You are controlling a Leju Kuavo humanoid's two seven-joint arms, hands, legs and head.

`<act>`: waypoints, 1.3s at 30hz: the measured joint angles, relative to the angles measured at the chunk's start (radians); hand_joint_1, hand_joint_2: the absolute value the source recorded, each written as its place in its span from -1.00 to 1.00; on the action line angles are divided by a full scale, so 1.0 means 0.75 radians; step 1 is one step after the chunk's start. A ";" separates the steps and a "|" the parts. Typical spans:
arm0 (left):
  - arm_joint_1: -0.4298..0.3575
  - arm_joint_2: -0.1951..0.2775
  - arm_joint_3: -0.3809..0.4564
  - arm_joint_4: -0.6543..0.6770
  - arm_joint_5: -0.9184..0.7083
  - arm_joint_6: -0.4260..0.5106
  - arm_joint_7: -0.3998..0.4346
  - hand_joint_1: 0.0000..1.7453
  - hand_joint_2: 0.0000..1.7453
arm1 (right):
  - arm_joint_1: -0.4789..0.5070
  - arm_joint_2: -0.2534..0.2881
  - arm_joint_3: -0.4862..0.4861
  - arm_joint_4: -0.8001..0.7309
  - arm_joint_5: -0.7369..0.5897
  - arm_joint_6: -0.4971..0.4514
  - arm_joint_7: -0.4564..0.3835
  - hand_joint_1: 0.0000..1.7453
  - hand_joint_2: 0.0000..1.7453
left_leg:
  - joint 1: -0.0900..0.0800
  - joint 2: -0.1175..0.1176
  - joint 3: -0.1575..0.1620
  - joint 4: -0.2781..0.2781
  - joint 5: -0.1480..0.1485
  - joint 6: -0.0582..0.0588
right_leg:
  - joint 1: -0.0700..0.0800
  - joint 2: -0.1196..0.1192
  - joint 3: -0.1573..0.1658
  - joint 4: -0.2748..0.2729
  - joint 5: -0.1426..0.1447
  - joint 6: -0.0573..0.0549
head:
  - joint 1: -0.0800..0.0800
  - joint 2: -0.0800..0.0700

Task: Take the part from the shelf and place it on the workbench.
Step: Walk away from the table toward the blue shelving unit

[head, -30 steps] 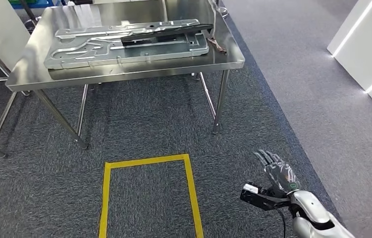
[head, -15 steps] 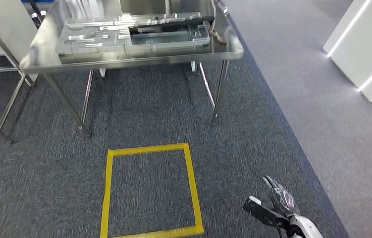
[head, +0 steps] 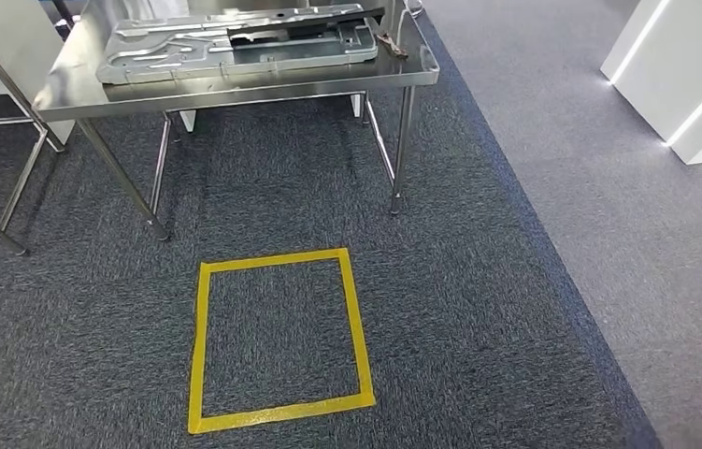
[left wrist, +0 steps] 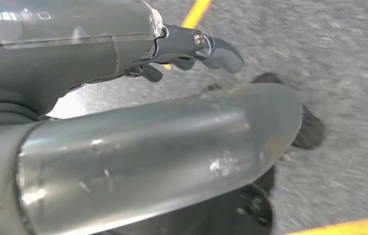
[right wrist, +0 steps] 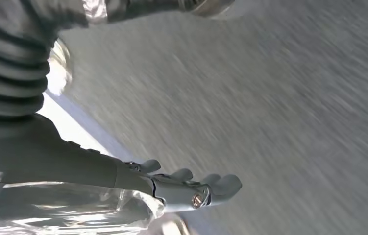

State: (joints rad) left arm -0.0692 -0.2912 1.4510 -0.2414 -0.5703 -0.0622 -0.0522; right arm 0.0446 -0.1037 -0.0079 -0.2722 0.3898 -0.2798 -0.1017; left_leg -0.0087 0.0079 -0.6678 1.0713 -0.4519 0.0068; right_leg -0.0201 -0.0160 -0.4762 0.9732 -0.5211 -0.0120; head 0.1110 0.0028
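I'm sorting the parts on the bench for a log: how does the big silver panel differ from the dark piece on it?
The silver panel is pale, shiny metal; the dark piece is black. The silver panel is broad and covers much of the workbench top; the dark piece is a narrow strip. The silver panel lies on the workbench; the dark piece rests on the panel. Both are flat and elongated.

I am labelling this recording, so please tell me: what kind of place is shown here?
Probably an indoor factory demo or workshop area. A stainless steel workbench carries a large stamped metal panel, a yellow tape square marks a standing spot on the grey carpet, and white lit walls stand nearby.
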 joint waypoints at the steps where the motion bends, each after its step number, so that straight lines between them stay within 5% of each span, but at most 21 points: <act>1: 0.000 0.002 0.000 0.002 -0.003 0.001 0.001 -1.00 -1.00 | -0.006 0.011 -0.014 0.025 -0.018 0.026 0.028 -1.00 1.00 | 0.005 -0.001 -0.015 0.068 -0.075 -0.009 | 0.001 -0.002 -0.019 0.001 0.015 -0.007 | 0.000 0.000; 3: 0.000 0.007 0.000 0.005 -0.010 0.001 0.001 -1.00 -1.00 | -0.011 0.033 -0.041 0.063 -0.057 0.061 0.089 -1.00 1.00 | 0.011 -0.002 -0.036 0.230 -0.185 -0.022 | 0.003 -0.002 -0.059 0.004 0.041 -0.011 | 0.000 0.000; 5: 0.000 0.013 0.000 0.009 -0.014 0.001 0.000 -1.00 -1.00 | -0.013 0.055 -0.070 0.092 -0.098 0.073 0.159 -1.00 1.00 | 0.014 -0.002 -0.016 0.308 -0.153 -0.026 | 0.004 -0.002 -0.100 0.010 0.066 -0.009 | 0.000 0.000; 7: 0.000 0.018 0.000 0.011 -0.012 0.001 -0.009 -1.00 0.00 | -0.015 0.081 -0.102 0.111 -0.141 0.073 0.227 -1.00 1.00 | 0.015 -0.002 0.079 0.225 -0.065 -0.017 | 0.006 -0.002 -0.137 0.019 0.088 -0.003 | 0.000 0.000; 9: 0.000 0.022 0.000 0.012 -0.006 0.001 -0.021 -1.00 1.00 | -0.017 0.111 -0.139 0.119 -0.179 0.073 0.274 -1.00 1.00 | 0.009 -0.002 0.231 0.023 -0.066 0.001 | 0.012 -0.002 -0.157 0.029 0.105 0.005 | 0.000 0.000; 11: -0.002 0.026 0.000 0.014 -0.001 0.001 -0.029 -1.00 1.00 | -0.019 0.138 -0.174 0.122 -0.202 0.085 0.293 -1.00 1.00 | 0.003 -0.001 0.318 -0.121 -0.111 0.011 | 0.014 -0.002 -0.167 0.033 0.123 0.019 | 0.000 0.000; 14: -0.005 0.028 0.000 0.024 0.003 0.001 -0.026 -1.00 1.00 | -0.025 0.163 -0.207 0.126 -0.212 0.128 0.298 -1.00 1.00 | 0.010 0.003 0.315 -0.163 -0.107 0.029 | 0.012 0.001 -0.187 0.056 0.118 0.043 | 0.000 0.000; 18: -0.003 0.033 -0.003 0.033 0.006 0.000 -0.001 -1.00 1.00 | -0.025 0.177 -0.224 0.130 -0.206 0.187 0.291 -1.00 1.00 | 0.007 0.010 0.288 -0.160 -0.084 0.055 | 0.008 0.007 -0.297 0.347 -0.057 0.060 | 0.001 0.000; 20: -0.002 0.043 -0.024 0.031 0.015 0.001 0.008 -1.00 1.00 | -0.015 0.181 -0.226 0.135 -0.202 0.206 0.290 -1.00 1.00 | 0.003 0.011 0.276 -0.149 -0.081 0.056 | 0.008 0.007 -0.307 0.416 -0.069 0.062 | 0.001 0.000; 23: -0.004 0.063 -0.105 0.012 0.053 0.004 0.013 -1.00 1.00 | 0.009 0.183 -0.225 0.142 -0.208 0.222 0.286 -1.00 1.00 | 0.001 0.008 0.268 -0.131 -0.086 0.048 | 0.010 0.007 -0.165 0.196 0.028 0.049 | 0.001 0.000; 25: -0.005 0.080 -0.176 -0.004 0.087 0.007 0.016 -1.00 1.00 | 0.024 0.184 -0.224 0.145 -0.220 0.230 0.279 -1.00 1.00 | -0.005 0.007 0.260 -0.114 -0.095 0.039 | 0.012 0.008 -0.101 0.071 0.054 0.035 | 0.001 0.000; 36: 0.064 0.172 -0.648 -0.060 0.281 0.029 0.030 -1.00 1.00 | 0.046 0.185 -0.176 0.104 -0.304 0.271 0.238 -1.00 1.00 | -0.004 0.008 0.252 -0.111 -0.092 0.024 | 0.022 0.009 -0.100 0.055 0.049 0.012 | 0.001 0.000; 38: 0.081 0.187 -0.739 -0.068 0.317 0.032 0.032 -1.00 0.00 | 0.049 0.185 -0.164 0.088 -0.320 0.278 0.230 -1.00 1.00 | -0.004 0.007 0.252 -0.111 -0.090 0.021 | 0.023 0.009 -0.100 0.056 0.050 0.010 | 0.001 0.000; 39: 0.090 0.194 -0.783 -0.073 0.334 0.035 0.033 -1.00 -0.50 | 0.052 0.184 -0.159 0.080 -0.327 0.281 0.226 -1.00 0.50 | -0.004 0.007 0.252 -0.111 -0.089 0.020 | 0.023 0.009 -0.100 0.056 0.050 0.009 | 0.001 0.000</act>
State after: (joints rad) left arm -0.0021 -0.1455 0.8638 -0.2960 -0.3197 -0.0360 -0.0271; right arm 0.0833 0.0344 -0.1270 -0.2122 0.1444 -0.0691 0.0678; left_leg -0.0116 0.0134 -0.4790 0.9878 -0.5190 0.0220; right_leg -0.0032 -0.0093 -0.5515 1.0152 -0.4835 -0.0050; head 0.1114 0.0027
